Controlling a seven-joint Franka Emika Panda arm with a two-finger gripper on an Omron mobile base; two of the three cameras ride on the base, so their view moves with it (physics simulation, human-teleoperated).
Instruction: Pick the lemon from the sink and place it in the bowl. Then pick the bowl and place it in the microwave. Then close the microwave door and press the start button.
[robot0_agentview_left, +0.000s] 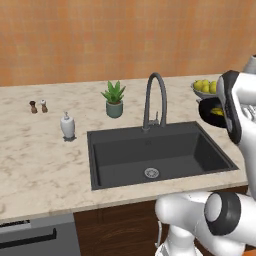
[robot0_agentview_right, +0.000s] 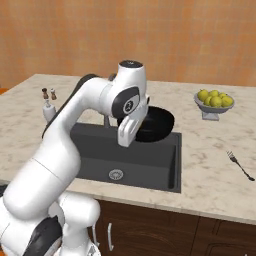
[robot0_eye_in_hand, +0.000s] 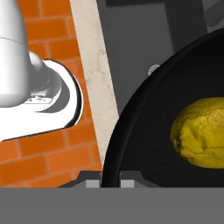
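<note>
Glossy black and rigid, the bowl (robot0_eye_in_hand: 144, 131) hangs pinched by its rim in the nearly closed pincer (robot0_eye_in_hand: 105, 183), raised above the sink (robot0_agentview_right: 150, 165). Just beyond the fingertips the lemon (robot0_eye_in_hand: 202, 133) lies loose inside and would probably roll if tilted. The robot's wrist hides the grip from the left base view, and the microwave is nowhere visible.

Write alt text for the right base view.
A white robot arm's gripper holds a glossy black bowl lifted above a matte black sink set in a pale marble counter. A grey fruit bowl of yellow-green fruit and a fork sit to the right.
</note>
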